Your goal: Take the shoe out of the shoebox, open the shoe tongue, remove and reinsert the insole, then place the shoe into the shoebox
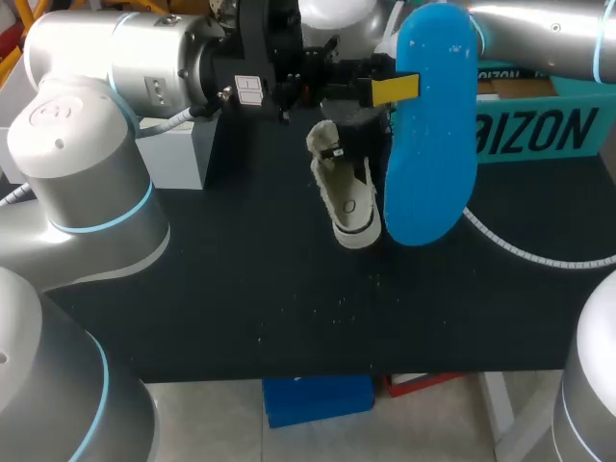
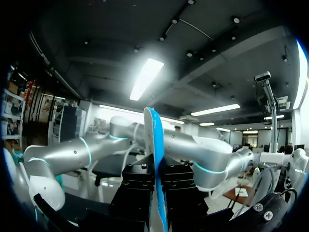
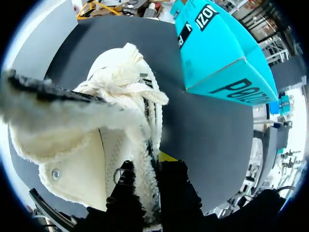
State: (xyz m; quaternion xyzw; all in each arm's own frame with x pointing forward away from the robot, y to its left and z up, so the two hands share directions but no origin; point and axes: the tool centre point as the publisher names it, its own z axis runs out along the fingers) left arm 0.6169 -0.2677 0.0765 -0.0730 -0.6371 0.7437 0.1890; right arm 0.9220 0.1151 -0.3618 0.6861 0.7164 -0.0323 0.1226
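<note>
The left gripper [image 2: 157, 186] is pinching the blue insole [image 1: 433, 125] edge-on between its fingers, holding it up over the far middle of the bench [image 1: 241, 269]. Just beside it is the cream shoe [image 1: 346, 197], its fleecy collar clamped between the fingers of the right gripper [image 3: 149, 188]. The teal shoebox [image 1: 539, 125] sits at the bench's far right corner.

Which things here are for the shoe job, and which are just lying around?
For the job: blue insole, pinched in the left gripper; cream shoe, gripped at its fuzzy collar by the right gripper; teal shoebox.

Just lying about: grey box.
</note>
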